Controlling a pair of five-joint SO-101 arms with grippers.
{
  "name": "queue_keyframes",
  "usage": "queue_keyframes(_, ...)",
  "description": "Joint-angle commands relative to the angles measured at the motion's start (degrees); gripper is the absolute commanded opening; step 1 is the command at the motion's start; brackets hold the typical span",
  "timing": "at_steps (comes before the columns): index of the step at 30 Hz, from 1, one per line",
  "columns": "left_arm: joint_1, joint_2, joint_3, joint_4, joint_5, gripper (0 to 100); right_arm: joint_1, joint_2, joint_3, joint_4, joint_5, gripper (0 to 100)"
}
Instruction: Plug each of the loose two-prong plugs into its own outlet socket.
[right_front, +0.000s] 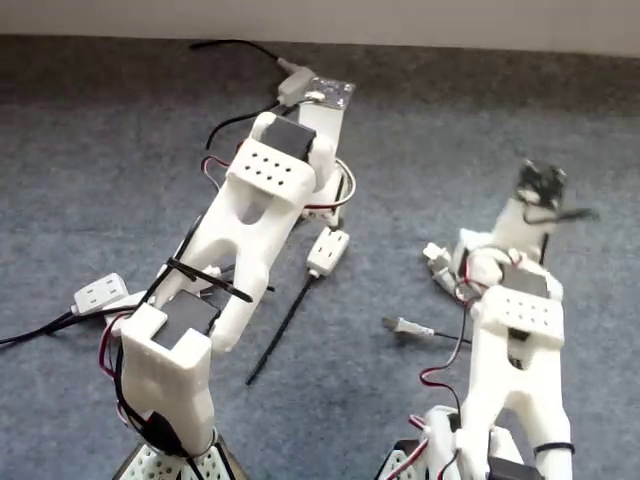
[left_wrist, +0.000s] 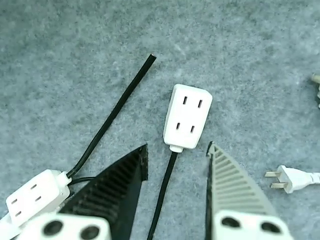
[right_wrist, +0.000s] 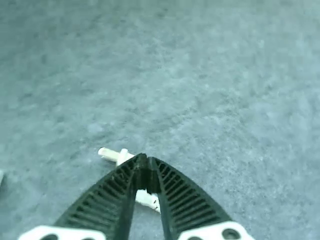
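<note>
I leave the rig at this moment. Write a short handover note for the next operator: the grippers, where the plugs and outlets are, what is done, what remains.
Left gripper: open, holding nothing, over the cord end of the middle outlet.
Right gripper: shut on nothing, above a white plug, a few centimetres off the carpet.
Second plug: loose on the carpet, to one side of the middle outlet.
Second outlet: on the carpet near the left arm.
Done: nothing yet. The sockets that show are empty.
Left: plug in both plugs, each in its own socket.
</note>
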Motion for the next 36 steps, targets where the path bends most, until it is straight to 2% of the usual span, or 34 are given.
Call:
queue_keyframes(1, -1.98, -3.03, -1.71, 1.14, 0.26, 20, -8.57, -1.71, -17.36, 17.45, 14.15, 0.9)
queue_keyframes(6, -5.41, -3.03, -1.63, 1.14, 0.35, 20, -17.01, -1.01, -27.30, 34.68, 27.43, 0.9)
queue_keyframes(10, -8.04, -3.12, -1.71, 1.58, 0.53, 20, -22.81, -0.92, -23.34, 44.70, 40.35, 1.0)
queue_keyframes(14, -9.19, -3.12, -1.71, 1.58, 0.53, 20, -22.73, -1.01, -15.60, 45.76, 49.85, 1.0)
queue_keyframes(18, -9.19, -3.03, -1.63, 1.58, 0.53, 20, -20.97, -1.10, -11.65, 45.76, 53.89, 4.2)
queue_keyframes(22, -9.27, -3.03, -1.63, 1.58, 0.53, 20, -19.12, -1.01, -8.48, 41.89, 56.70, 9.4)
queue_keyframes(27, -9.36, -3.12, 0.31, 1.05, 0.53, 20, -18.59, -1.10, 2.07, 29.05, 61.36, 9.5)
queue_keyframes(31, -9.45, -3.12, 1.10, 0.44, 0.53, 20, -18.51, -1.10, 9.27, 17.80, 61.80, 9.5)
queue_keyframes(36, -9.45, -3.03, 1.10, 0.18, 0.53, 20, -18.59, -1.01, 13.49, 9.45, 61.54, 9.5)
